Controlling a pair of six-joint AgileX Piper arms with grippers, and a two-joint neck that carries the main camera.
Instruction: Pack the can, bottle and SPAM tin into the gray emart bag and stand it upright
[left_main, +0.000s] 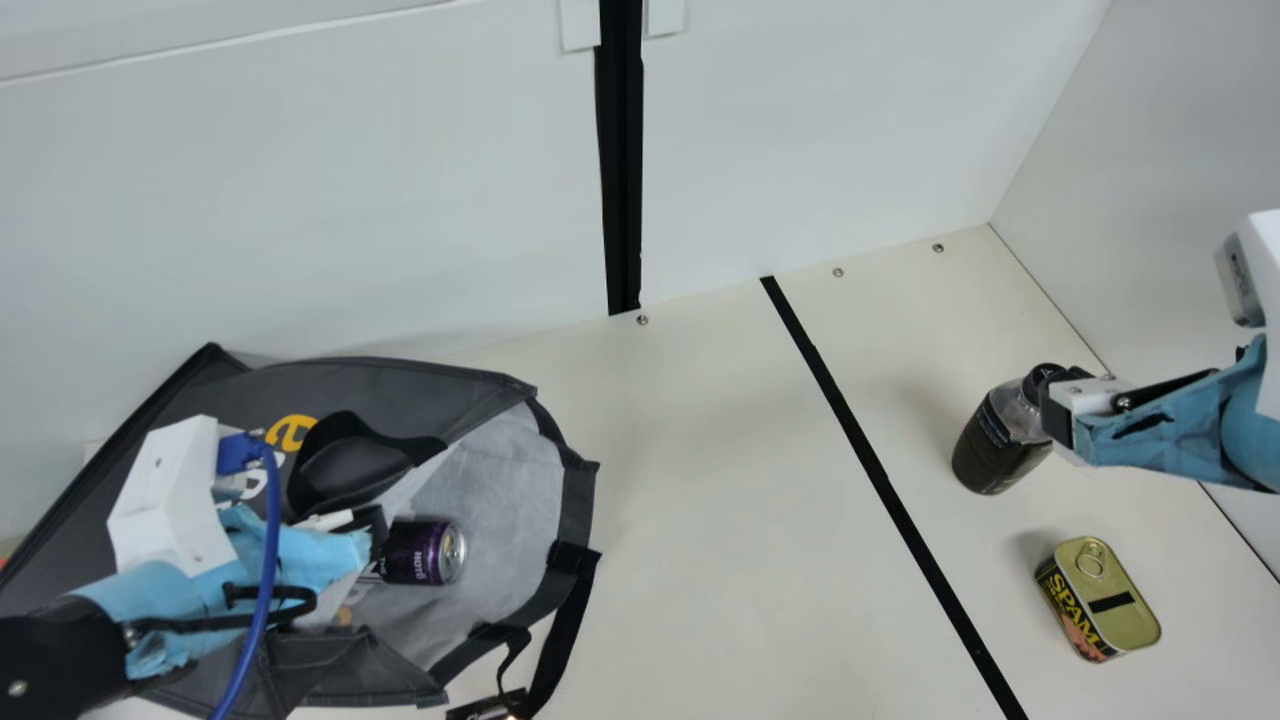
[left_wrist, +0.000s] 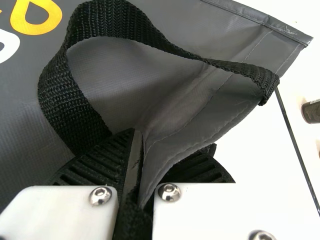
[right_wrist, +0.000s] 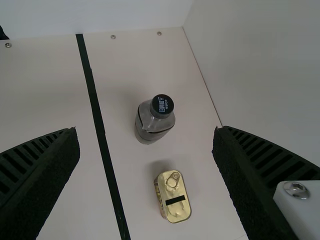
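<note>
Gray fabric emart bag (left_main: 577, 500) lies open at left, purple metal can (left_main: 412, 551) inside: one item packed. Left gripper (left_wrist: 142, 165) clamps the bag's edge; right gripper (right_wrist: 146, 131) is spread, empty. Remaining at right: dark capped bottle (left_main: 992, 448), far; gold-lidded SPAM tin (left_main: 1120, 590), near; then uprighting

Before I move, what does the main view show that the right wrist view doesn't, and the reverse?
Main view: the purple can lying on the light lining of the gray bag, and the left gripper.
Right wrist view: the wide gap between the right gripper's ribbed fingers, and the cap's full top.
Both: the upright bottle, SPAM tin and black line.
</note>
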